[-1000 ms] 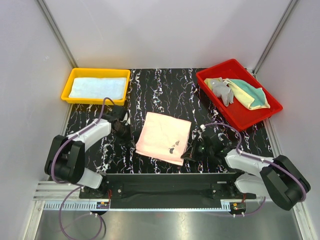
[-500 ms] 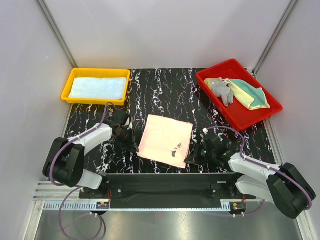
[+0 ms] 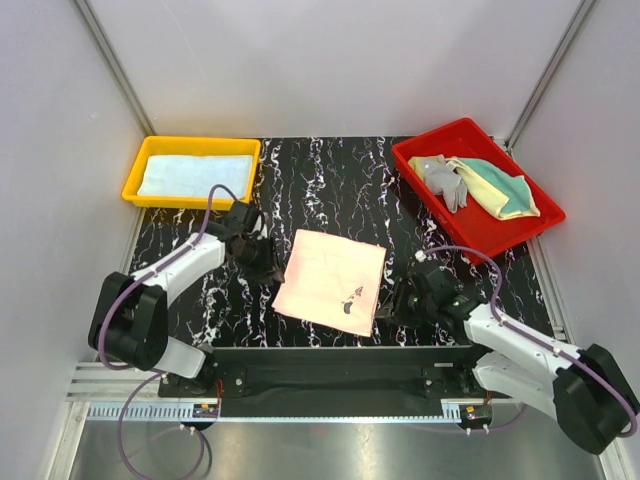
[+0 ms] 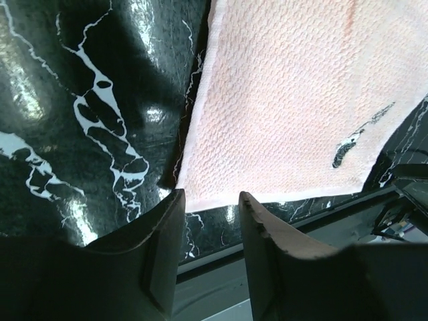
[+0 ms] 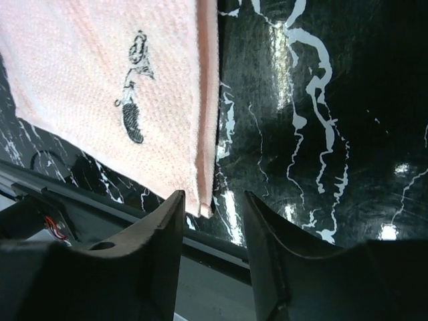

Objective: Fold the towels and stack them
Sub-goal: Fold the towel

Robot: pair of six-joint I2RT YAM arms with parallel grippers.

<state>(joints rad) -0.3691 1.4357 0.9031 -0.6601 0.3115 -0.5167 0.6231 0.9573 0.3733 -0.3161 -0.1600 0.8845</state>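
Observation:
A pink towel [image 3: 330, 280] with a small dark mark lies flat in the middle of the table, also seen in the left wrist view [image 4: 287, 100] and the right wrist view [image 5: 100, 80]. My left gripper [image 3: 270, 265] stands open at the towel's left edge, and its jaws [image 4: 210, 195] hold nothing. Open too is my right gripper [image 3: 390, 305], just off the towel's near right corner, with nothing between its fingers [image 5: 212, 194]. A light blue towel [image 3: 195, 174] lies folded in the yellow tray [image 3: 138, 190]. Grey [image 3: 447, 184], yellow [image 3: 490, 182] and teal [image 3: 512, 193] towels are heaped in the red tray [image 3: 480, 235].
The yellow tray is at the back left and the red tray at the back right. A black rail [image 3: 340, 362] runs along the table's near edge between the arm bases. Walls close in the sides and back.
Both grippers have opened and let go of the pink towel, which now lies flat. The left gripper has drawn back a little; the right one has moved off to the right.

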